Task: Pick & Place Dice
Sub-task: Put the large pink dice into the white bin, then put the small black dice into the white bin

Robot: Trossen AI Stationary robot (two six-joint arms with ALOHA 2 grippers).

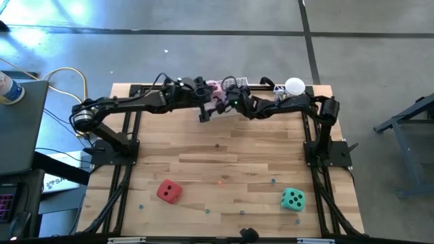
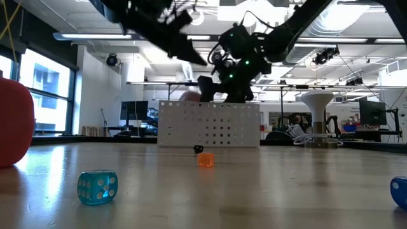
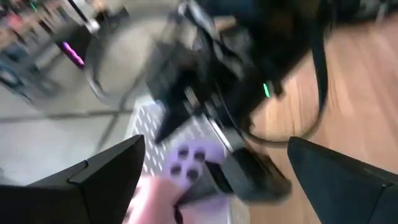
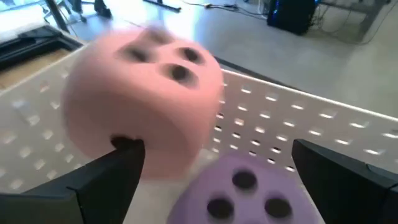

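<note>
A pink die (image 4: 143, 106) with dark pips and a purple die (image 4: 249, 193) are in the white perforated bin (image 4: 292, 118) at the table's far edge. The pink die sits higher than the purple one. My right gripper (image 4: 216, 149) hangs open at the bin, one finger at the pink die's lower edge and the other well clear. My left gripper (image 3: 216, 142) is open beside it, higher up, facing the right gripper and the purple die (image 3: 189, 158). A red die (image 1: 169, 191) and a teal die (image 1: 293, 199) rest on the table near the front. My right gripper has one fingertip (image 4: 127, 146) at the pink die's lower edge (image 4: 146, 165). I cannot tell whether it touches. The jaws stand wide, and the other finger is far from the die.
Both arms crowd together over the bin (image 1: 234, 83) at the far middle. A white round object (image 1: 294, 86) stands at the far right corner. Small dice lie scattered on the wood: a pale blue one (image 2: 97, 187) and an orange one (image 2: 205, 159).
</note>
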